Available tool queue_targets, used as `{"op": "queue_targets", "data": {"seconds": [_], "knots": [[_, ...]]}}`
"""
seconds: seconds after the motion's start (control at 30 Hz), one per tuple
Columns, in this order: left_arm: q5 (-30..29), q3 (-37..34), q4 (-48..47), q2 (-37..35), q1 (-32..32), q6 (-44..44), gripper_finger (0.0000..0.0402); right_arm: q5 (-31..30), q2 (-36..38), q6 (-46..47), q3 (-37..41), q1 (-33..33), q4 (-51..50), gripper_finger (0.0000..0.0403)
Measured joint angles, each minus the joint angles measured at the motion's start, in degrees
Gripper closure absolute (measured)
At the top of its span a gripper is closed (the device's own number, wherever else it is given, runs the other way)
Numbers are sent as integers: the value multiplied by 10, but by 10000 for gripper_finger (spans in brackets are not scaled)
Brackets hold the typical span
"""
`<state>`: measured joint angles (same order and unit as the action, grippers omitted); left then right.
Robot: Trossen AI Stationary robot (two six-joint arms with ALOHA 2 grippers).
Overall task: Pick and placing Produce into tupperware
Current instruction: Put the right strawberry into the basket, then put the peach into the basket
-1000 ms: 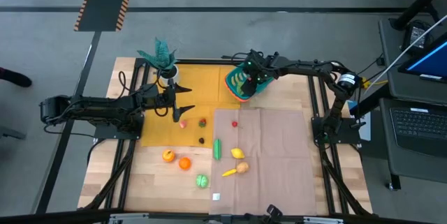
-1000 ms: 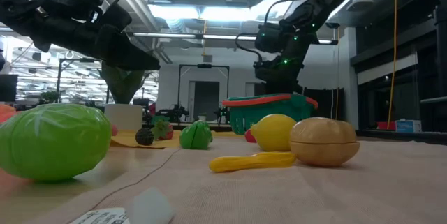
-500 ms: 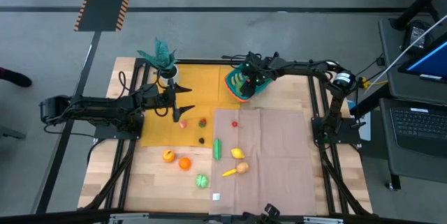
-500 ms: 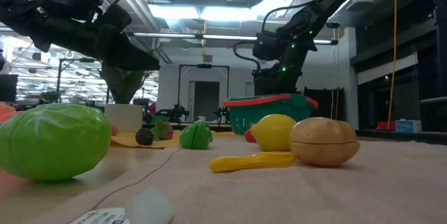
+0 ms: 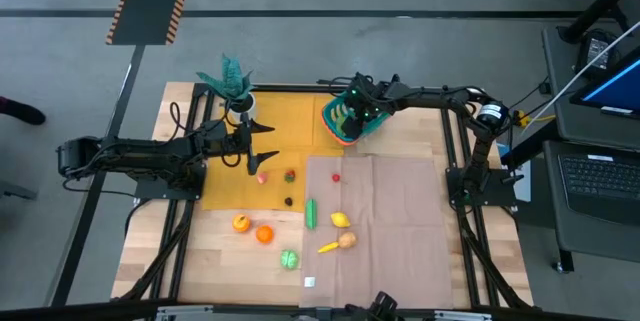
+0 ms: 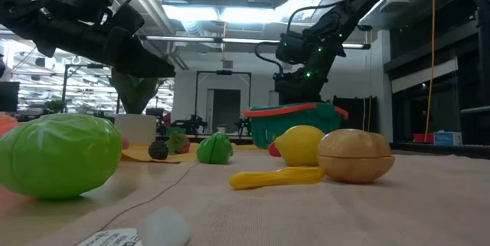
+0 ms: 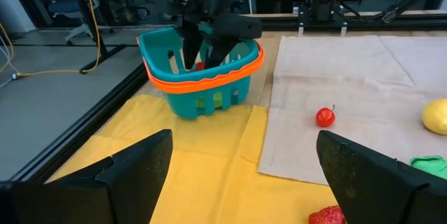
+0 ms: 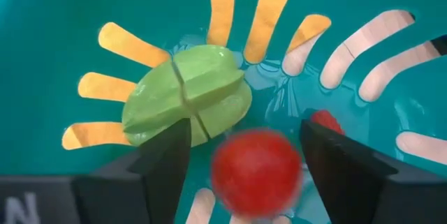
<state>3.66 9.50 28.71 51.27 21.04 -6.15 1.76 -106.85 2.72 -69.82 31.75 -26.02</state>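
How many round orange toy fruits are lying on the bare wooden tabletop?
2. One round orange toy fruit lies left of the beige cloth; the second sits just right of it. None looks hidden.

Glossy plastic tupperware [image 7: 202, 77], matt cloth mat [image 5: 385, 221], bare wooden table [image 5: 215, 261].

The wooden table [image 5: 205, 261] carries a yellow mat [image 5: 290, 121] at its far edge, a beige cloth [image 5: 390, 231] toward the near-right corner, and two oranges [image 5: 252, 228] on bare wood.

Robotics lab, concrete floor with hazard-striped tape [image 5: 150, 1], laptop [image 5: 600, 176] beside rig, ceiling strip lights [image 6: 222, 12]
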Motion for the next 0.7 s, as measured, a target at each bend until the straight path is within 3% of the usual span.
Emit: {"op": "queue_targets", "data": {"seconds": [0.23, 0.57, 0.7], "knots": [[0, 0, 0, 0, 0, -4, 53, 0, 25, 13, 0, 0, -30, 133], [0, 0, 2, -3, 0, -5, 53, -11, 141, -11, 0, -14, -37, 133], [1, 0, 2, -24, 0, -5, 53, -46, 181, -23, 0, -38, -37, 133]]}}
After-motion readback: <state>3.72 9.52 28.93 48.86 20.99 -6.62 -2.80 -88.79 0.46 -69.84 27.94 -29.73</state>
